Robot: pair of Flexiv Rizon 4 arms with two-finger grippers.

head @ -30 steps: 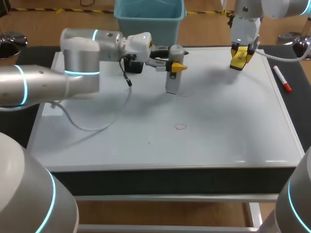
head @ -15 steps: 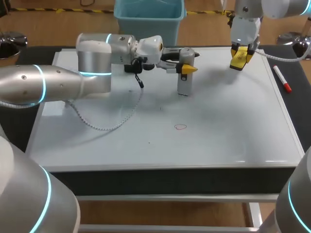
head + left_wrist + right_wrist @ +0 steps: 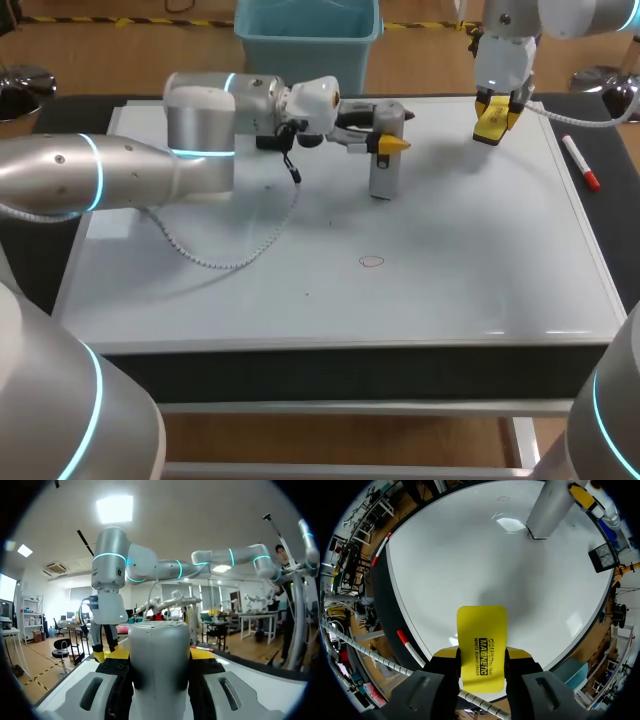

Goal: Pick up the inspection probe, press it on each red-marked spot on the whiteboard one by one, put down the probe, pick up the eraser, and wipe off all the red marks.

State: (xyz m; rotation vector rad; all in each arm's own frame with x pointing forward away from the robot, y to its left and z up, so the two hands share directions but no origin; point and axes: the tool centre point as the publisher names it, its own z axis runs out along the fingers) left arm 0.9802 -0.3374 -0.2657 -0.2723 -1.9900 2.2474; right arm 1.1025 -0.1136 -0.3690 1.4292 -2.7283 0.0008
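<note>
Inspection probe [image 3: 383,178] stands upright at the whiteboard's [image 3: 450,280] far middle, clamped in the left tool [image 3: 385,141]; the right tool [image 3: 481,654] grips the yellow eraser [image 3: 481,630]. Pressing well likely calls for a vertical push squarely over each red mark [image 3: 372,262].

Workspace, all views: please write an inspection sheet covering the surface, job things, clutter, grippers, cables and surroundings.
Surface: whiteboard, with one red mark near the middle.
Job's things: probe upright, its lower end at the board; eraser held above the far edge.
Clutter: marker by the right edge; black box at the far side.
Grippers: left gripper shut on the probe; right gripper shut on the eraser.
Cables: white cable from the left arm lies on the board.
Surroundings: light-blue bin beyond the far edge; lab with shelves and a person around.
</note>
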